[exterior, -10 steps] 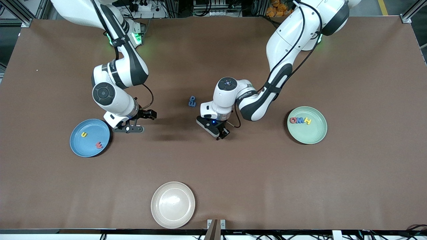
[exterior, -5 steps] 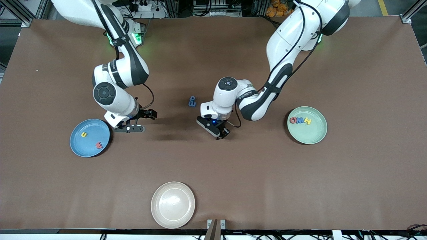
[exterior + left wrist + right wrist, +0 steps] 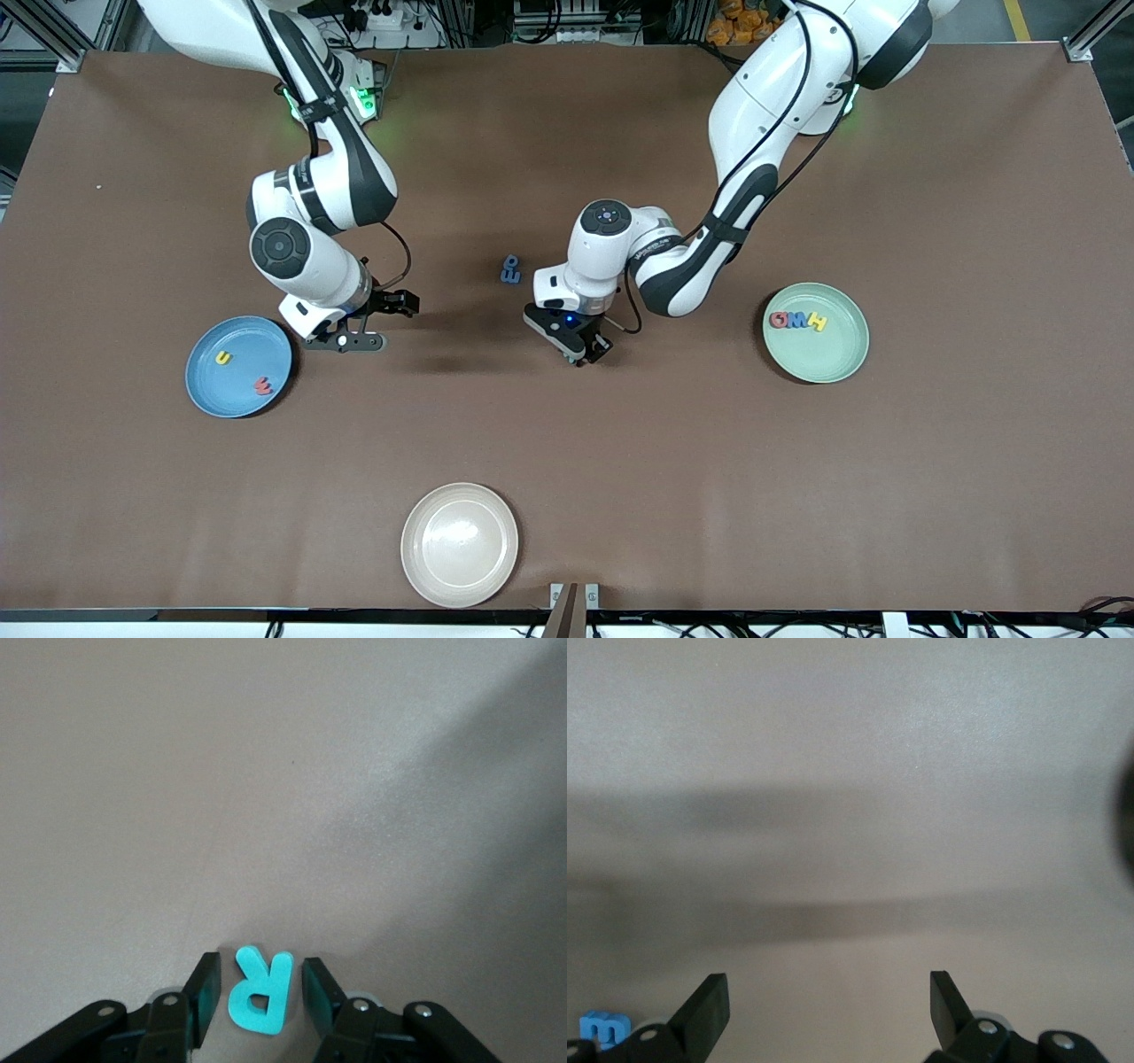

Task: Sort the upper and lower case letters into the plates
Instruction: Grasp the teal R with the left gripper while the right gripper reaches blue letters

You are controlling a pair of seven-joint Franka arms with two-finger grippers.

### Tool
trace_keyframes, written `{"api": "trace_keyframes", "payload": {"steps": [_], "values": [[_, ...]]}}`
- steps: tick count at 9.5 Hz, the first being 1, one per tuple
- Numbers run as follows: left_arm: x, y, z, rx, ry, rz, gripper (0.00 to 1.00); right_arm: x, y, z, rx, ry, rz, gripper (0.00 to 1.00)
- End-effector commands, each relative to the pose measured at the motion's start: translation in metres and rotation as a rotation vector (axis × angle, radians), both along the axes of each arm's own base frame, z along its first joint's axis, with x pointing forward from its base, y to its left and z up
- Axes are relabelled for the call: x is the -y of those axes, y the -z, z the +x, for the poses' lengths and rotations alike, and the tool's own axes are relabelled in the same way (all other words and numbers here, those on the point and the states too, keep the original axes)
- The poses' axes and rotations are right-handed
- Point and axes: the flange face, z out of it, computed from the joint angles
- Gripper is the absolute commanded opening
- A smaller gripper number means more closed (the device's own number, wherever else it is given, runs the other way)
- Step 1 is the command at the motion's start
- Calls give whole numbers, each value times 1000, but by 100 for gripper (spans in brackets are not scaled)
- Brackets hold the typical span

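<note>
Now the left gripper has been drawn a touch back toward the robots since a second ago, low over the middle of the table. In its wrist view the teal R is seen lying between the fingers. They are set narrowly apart, with a thin gap showing on each side, so no clamp can be confirmed yet.

The small shift is judged to be a last alignment before the pinch. Once the R is taken, it should be carried to the green plate toward the left arm's end, where the red Q, blue M and yellow H are already laid.

The right gripper is kept waiting just beside the blue plate, fingers spread wide and empty. The yellow u and red w lie in that plate. Two blue letters are left on the table, beside the left gripper and farther from the front camera.
</note>
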Motion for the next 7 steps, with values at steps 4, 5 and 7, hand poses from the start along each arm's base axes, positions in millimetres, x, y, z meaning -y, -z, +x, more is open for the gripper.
{"api": "trace_keyframes", "payload": {"steps": [4, 5, 7], "values": [[-8, 17, -17, -52, -20, 15, 2, -2, -7, -8, 7, 21, 15, 100], [-10, 17, -15, -52, -24, 15, 2, -8, -7, -10, 8, 10, 17, 100], [-13, 11, -11, -52, -33, 10, 2, -20, -3, -19, 9, 8, 14, 100]]}}
